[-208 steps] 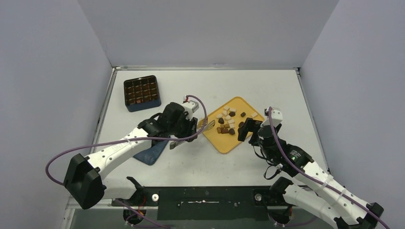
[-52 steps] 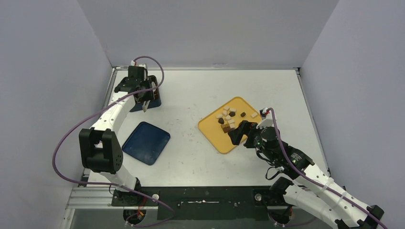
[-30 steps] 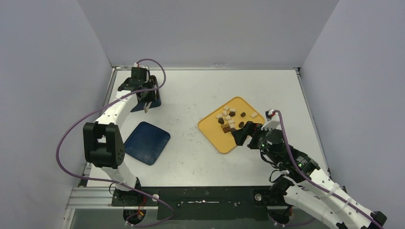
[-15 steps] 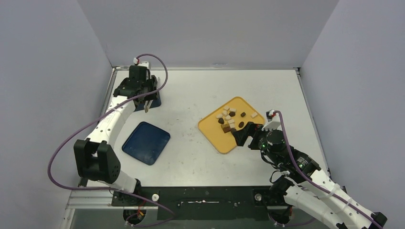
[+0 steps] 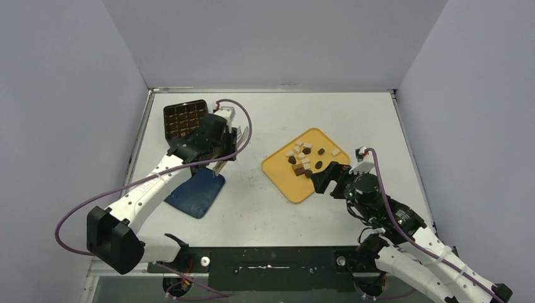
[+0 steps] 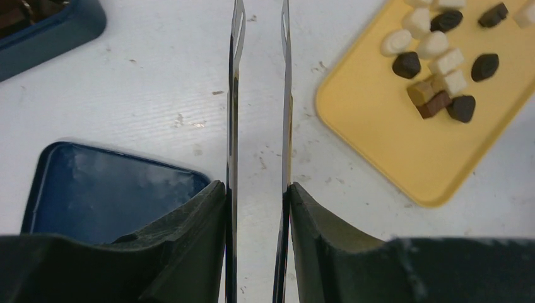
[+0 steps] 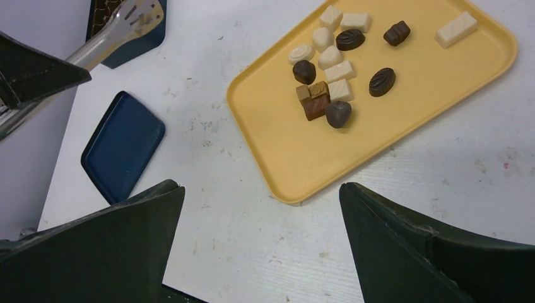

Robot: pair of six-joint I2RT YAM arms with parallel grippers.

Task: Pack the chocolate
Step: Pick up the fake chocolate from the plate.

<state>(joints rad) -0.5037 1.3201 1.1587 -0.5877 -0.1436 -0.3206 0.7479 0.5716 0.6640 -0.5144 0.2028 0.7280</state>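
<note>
Several small pieces of chocolate (image 5: 301,161), dark, brown and cream, lie on the yellow tray (image 5: 294,188); the wrist views show the same chocolate (image 6: 441,63) (image 7: 328,76). My left gripper (image 5: 227,142) (image 6: 257,186) is shut on long metal tongs (image 6: 232,126), one blade against each finger. The blades stand apart with nothing between them, and they point over bare table left of the tray. The tong tips (image 7: 142,12) show empty. My right gripper (image 5: 325,177) (image 7: 262,186) hangs open just off the tray's near corner, holding nothing.
A dark blue box (image 5: 186,120) with a grid of compartments sits at the back left. Its blue lid (image 5: 197,192) (image 6: 94,183) (image 7: 123,145) lies flat under my left forearm. Walls enclose the table on three sides.
My left arm has swung away from the box at the back left toward the table's middle, carrying the tongs. The right arm has barely shifted.
</note>
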